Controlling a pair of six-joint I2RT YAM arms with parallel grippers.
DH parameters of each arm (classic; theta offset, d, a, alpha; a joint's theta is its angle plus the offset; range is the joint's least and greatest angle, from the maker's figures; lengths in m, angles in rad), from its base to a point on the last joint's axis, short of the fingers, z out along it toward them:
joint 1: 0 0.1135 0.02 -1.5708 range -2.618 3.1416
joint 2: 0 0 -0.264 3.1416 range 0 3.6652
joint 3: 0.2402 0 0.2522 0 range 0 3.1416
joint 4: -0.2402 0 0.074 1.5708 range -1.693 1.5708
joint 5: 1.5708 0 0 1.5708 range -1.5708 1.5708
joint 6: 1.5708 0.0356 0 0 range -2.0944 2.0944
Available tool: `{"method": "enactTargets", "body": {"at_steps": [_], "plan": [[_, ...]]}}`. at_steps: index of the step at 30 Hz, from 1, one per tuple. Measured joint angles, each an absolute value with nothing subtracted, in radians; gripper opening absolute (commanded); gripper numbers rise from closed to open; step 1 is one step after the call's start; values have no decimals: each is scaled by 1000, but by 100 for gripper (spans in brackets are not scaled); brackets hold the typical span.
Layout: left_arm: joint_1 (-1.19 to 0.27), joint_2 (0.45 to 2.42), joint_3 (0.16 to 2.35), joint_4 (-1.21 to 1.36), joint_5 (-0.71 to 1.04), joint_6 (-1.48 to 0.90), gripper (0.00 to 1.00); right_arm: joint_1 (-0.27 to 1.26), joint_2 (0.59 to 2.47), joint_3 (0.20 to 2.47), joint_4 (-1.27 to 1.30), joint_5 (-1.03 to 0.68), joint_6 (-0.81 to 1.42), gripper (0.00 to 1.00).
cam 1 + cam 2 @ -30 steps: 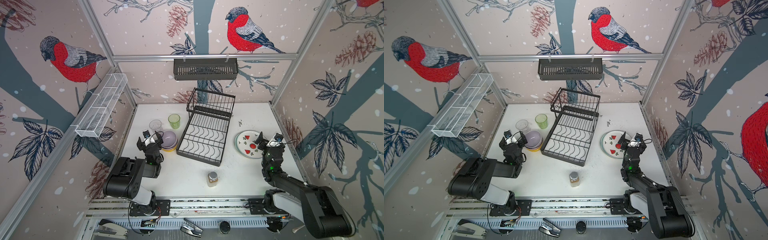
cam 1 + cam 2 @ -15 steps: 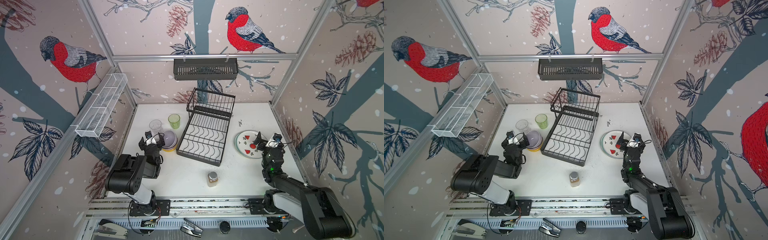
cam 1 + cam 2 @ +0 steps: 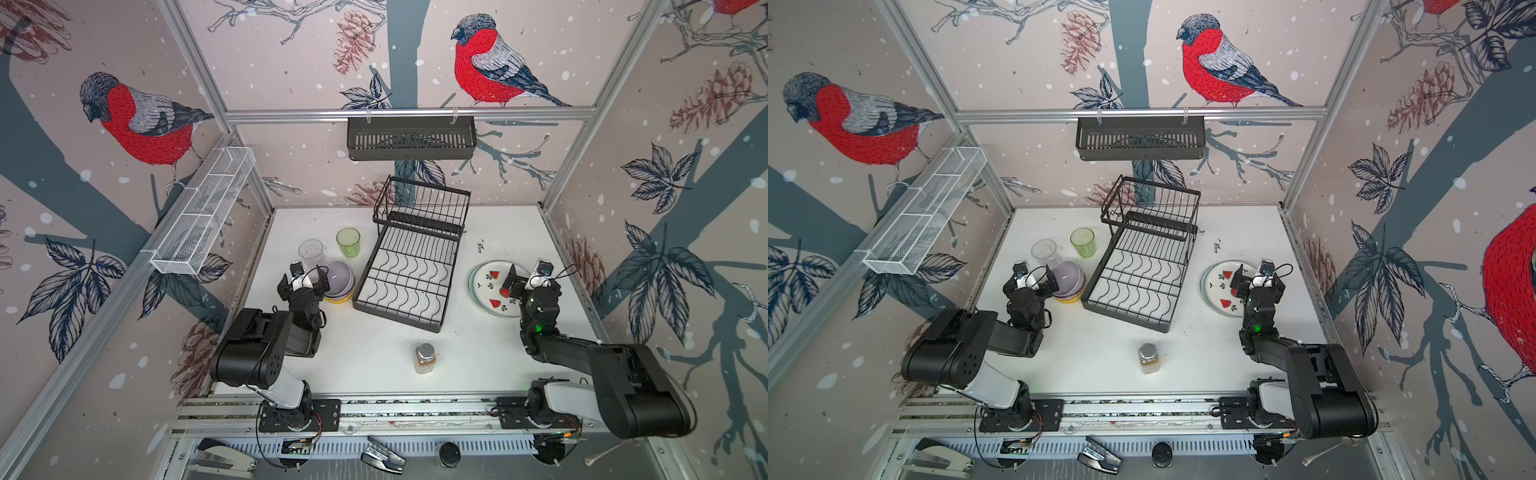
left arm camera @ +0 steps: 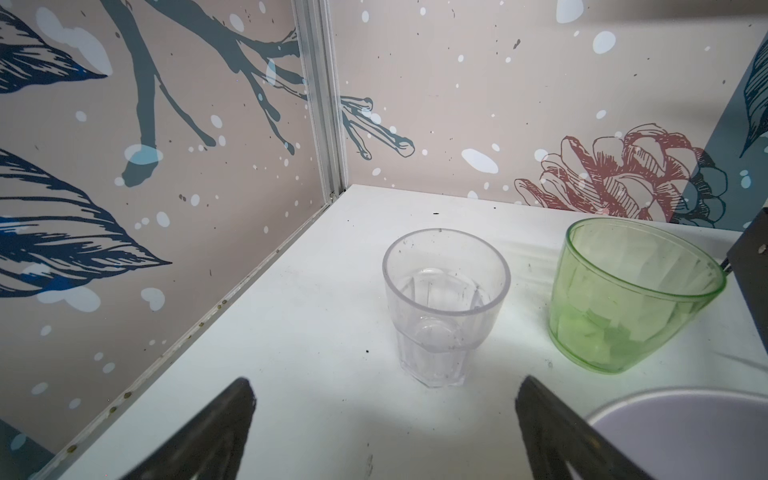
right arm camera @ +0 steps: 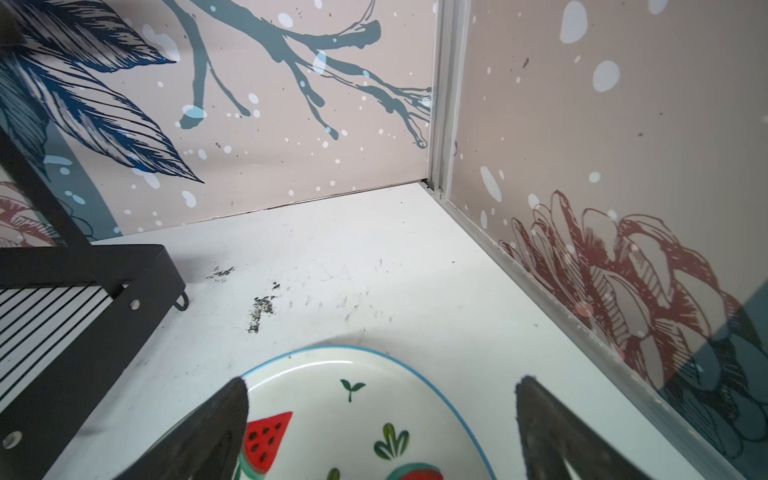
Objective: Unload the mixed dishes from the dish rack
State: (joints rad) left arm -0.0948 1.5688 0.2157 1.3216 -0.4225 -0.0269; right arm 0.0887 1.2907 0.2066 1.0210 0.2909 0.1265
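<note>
The black wire dish rack [image 3: 411,266] [image 3: 1142,270] stands mid-table with nothing in it. To its left sits a stack of bowls, lilac bowl [image 3: 340,280] on top and a yellow one at the bottom, with the clear tumbler [image 4: 444,307] and green tumbler [image 4: 631,295] behind. My left gripper [image 3: 303,284] [image 4: 384,386] is open beside the lilac bowl, facing the clear tumbler. Right of the rack lies the watermelon plate [image 3: 488,286] [image 5: 332,374] on top of other plates. My right gripper [image 3: 532,284] [image 5: 382,384] hangs open over its near edge.
A silver-capped jar of brown powder [image 3: 424,358] stands near the table's front. A black slotted basket [image 3: 411,137] hangs on the back wall and a white mesh tray [image 3: 203,212] on the left wall. Dark crumbs lie between rack and plates.
The left arm's elbow has shifted slightly while its gripper stays beside the bowls. The right arm has clearly moved. Both grippers remain open.
</note>
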Motion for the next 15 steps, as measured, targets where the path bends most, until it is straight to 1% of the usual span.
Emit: {"method": "enactTargets", "body": {"at_steps": [5, 9, 15], "plan": [[-95, 1569, 216, 1322, -422, -27, 98, 76, 1304, 234, 988, 119, 117, 100], [-95, 1569, 216, 1322, -422, -27, 98, -17, 1300, 221, 978, 17, 134, 100], [-95, 1569, 216, 1322, -422, -27, 98, -22, 1272, 167, 1024, 36, 135, 100]]}}
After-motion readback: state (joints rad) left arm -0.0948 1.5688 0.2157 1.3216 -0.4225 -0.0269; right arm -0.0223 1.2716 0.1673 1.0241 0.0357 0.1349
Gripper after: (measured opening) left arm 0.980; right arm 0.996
